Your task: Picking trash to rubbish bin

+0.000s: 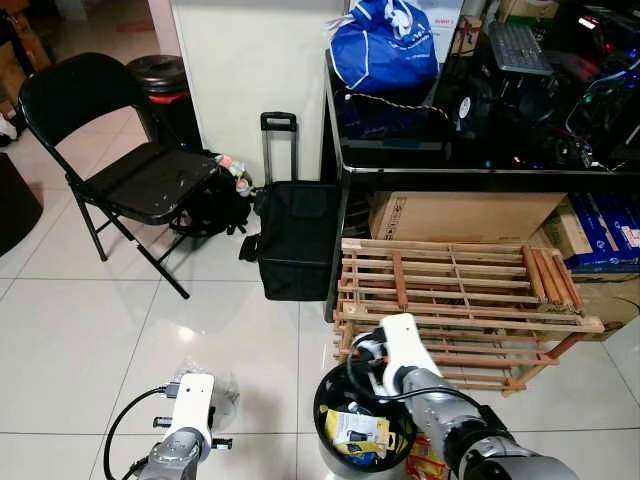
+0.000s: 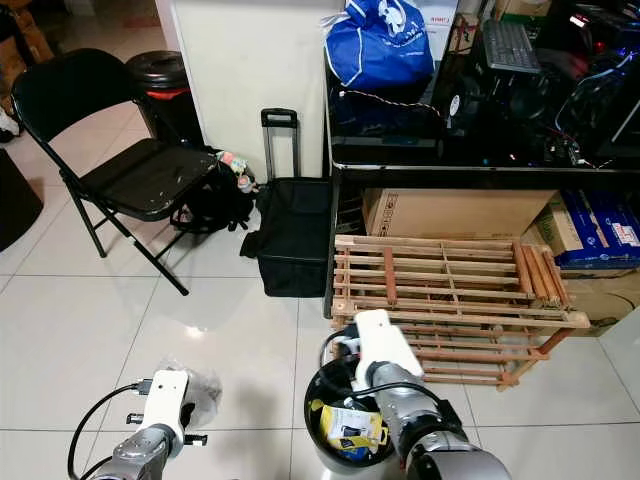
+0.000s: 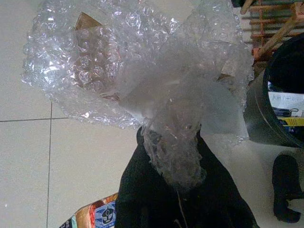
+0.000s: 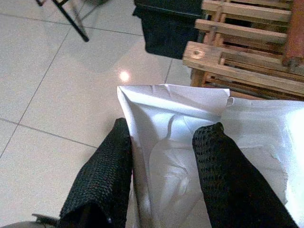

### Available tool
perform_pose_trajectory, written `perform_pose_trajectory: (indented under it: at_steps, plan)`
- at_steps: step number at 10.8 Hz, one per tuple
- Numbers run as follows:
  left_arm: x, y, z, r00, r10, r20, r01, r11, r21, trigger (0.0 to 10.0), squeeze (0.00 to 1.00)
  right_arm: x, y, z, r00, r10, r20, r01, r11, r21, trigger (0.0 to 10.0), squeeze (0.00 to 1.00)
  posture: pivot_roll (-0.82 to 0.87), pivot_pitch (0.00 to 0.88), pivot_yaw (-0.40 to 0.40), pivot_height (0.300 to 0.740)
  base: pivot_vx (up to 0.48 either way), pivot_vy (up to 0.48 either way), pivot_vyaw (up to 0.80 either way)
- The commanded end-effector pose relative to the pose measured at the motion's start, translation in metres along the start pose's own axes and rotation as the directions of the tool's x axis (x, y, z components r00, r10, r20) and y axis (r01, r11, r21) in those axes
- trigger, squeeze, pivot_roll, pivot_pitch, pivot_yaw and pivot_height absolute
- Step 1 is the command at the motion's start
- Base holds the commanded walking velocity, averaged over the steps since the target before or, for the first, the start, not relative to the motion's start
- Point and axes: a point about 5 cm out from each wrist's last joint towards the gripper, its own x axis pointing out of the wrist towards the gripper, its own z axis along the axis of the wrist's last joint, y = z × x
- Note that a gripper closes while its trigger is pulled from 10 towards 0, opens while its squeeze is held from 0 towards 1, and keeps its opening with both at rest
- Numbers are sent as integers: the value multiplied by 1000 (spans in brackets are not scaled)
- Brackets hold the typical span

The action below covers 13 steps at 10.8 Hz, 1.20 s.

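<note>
Left wrist view: your left tool (image 3: pixel 178 190) has its black fingers (image 3: pixel 142 190) pressed together on a bunched neck of clear bubble wrap (image 3: pixel 137 71), which fans out above the white tiled floor (image 3: pixel 28 166).
Left tool position: you see the left arm low at the robot's left, with the wrap's crinkled edge (image 2: pixel 195 385) showing just beyond it, over the floor and beside the bin.
Right wrist view: your right tool (image 4: pixel 161 171) has two black mesh fingers (image 4: pixel 102 175) spread a little, one on each side of a white plastic mailer bag (image 4: pixel 209 123); it is loose between them.
Right tool position: the right arm reaches over the round black rubbish bin (image 1: pixel 330 395), which stands on the floor at the robot's feet.
Bin contents: you can make out a yellow-and-white package (image 1: pixel 357 430) and other wrappers inside.
Beside the bin: a wooden slatted rack (image 1: pixel 450 300) stands just behind it, against the dark table (image 1: pixel 400 165).
Farther off: a black folding chair (image 1: pixel 120 150) and a black trolley bag (image 1: pixel 297 235) stand well apart from the bin.
Loose item: a colourful wrapper (image 3: pixel 95 216) lies on the floor near your left tool.
</note>
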Motion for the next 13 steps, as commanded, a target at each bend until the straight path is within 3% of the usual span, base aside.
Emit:
perform_pose_trajectory:
  at_steps: [1,2,3,4,13]
  plan:
    - [0,-1,-1,1000,5,-4,-5,1000,-1,10000,0,1,1,7,1000,13,19,-13,1000,-10,10000,0,68,28,-27,740,0,0,0]
    - [0,-1,-1,1000,4,-3,-4,1000,-1,10000,0,2,2,7,1000,16,20,-16,1000,-7,10000,0,71,28,-28,740,0,0,0]
    - [0,-1,-1,1000,5,-3,-5,1000,-1,10000,0,1,2,6,1000,20,21,-20,1000,-2,10000,176,70,30,-27,740,0,0,0]
    - [0,0,-2,1000,6,-5,-6,1000,0,10000,0,1,2,6,999,24,21,-24,1000,4,10000,1000,70,31,-28,740,0,0,0]
    - [0,0,0,1000,4,-2,-4,1000,4,10000,0,-1,-3,1,1000,-2,12,2,1000,21,10000,1000,68,28,-25,740,0,0,0]
